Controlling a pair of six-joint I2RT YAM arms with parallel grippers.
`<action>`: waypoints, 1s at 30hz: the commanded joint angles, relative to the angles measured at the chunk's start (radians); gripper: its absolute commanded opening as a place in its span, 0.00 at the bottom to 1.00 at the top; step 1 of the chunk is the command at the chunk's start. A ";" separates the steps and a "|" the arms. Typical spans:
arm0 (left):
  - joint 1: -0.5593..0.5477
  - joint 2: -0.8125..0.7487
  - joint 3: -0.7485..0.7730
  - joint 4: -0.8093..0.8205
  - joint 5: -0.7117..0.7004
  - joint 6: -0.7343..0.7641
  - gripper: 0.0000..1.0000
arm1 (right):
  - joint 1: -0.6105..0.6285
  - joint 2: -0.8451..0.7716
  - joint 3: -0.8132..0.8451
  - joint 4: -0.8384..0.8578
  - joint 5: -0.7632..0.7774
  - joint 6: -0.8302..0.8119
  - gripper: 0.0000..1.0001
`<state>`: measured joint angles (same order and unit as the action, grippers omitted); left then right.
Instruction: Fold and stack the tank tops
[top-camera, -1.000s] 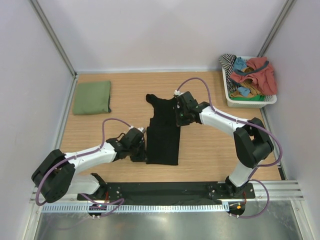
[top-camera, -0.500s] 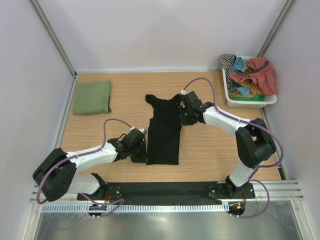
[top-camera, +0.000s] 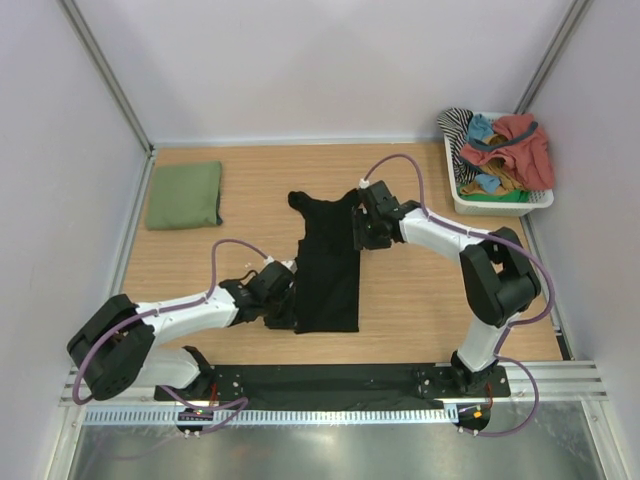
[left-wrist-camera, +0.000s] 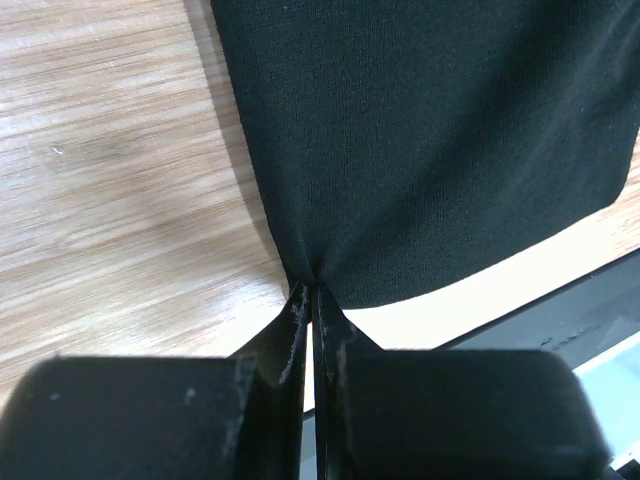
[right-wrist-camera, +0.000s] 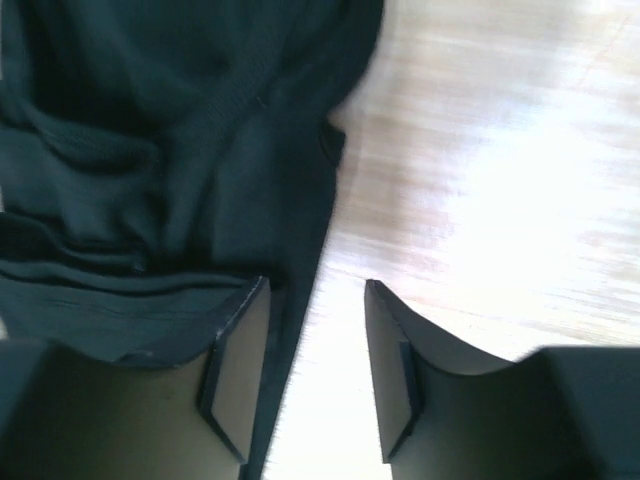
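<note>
Black tank top (top-camera: 328, 270) lies lengthwise mid-table, folded narrow, straps at far end. L gripper (left-wrist-camera: 312, 300) is clamped on its near-left hem corner. R gripper (right-wrist-camera: 315, 350) is spread apart at the top's far-right edge, one finger over cloth, other over bare table (top-camera: 420, 300), gripping nothing. Olive green tank top (top-camera: 184, 195) sits folded far left; basket (top-camera: 480, 208) w/ other clothes far right.
</note>
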<state>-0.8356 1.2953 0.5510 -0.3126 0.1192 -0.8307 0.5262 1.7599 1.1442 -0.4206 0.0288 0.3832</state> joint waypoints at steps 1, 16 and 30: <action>-0.019 -0.004 -0.003 -0.006 -0.021 -0.018 0.02 | 0.004 -0.057 0.129 -0.010 0.019 -0.020 0.50; -0.088 -0.091 -0.129 0.093 -0.056 -0.123 0.02 | 0.132 0.317 0.655 -0.056 -0.015 -0.122 0.64; -0.086 -0.062 -0.134 0.098 -0.026 -0.130 0.03 | 0.152 0.654 1.049 -0.141 0.051 -0.268 0.71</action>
<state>-0.9154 1.2087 0.4328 -0.1886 0.0956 -0.9657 0.6804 2.3802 2.0693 -0.5217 0.0280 0.1688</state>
